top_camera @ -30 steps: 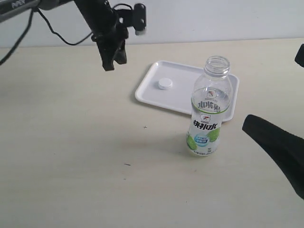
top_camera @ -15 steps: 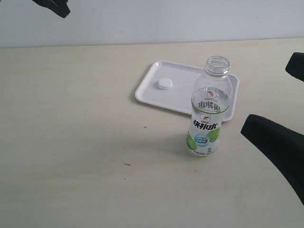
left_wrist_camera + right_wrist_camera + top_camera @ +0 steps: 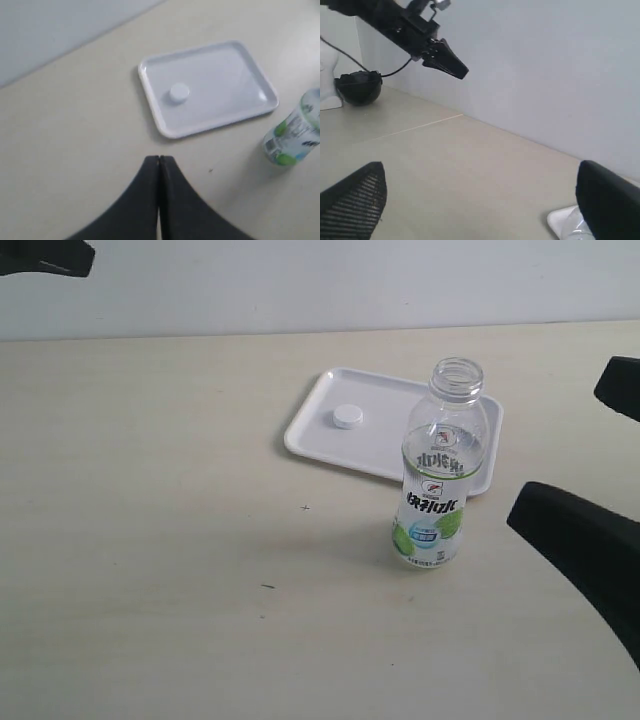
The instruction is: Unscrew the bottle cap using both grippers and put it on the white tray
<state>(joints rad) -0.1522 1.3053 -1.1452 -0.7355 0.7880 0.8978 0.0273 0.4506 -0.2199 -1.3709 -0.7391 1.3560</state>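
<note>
White tray (image 3: pixel 400 435) holds the bottle cap (image 3: pixel 347 418); uncapped bottle (image 3: pixel 438 480) stands upright just beside it; left gripper (image 3: pixel 159 162), jaws pressed together, hangs well apart from the bottle cap; right gripper (image 3: pixel 480 172) is spread wide.

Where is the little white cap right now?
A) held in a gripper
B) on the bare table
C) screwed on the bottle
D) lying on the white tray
D: the bottle cap lies on the white tray, and the bottle stands with its neck open.
</note>
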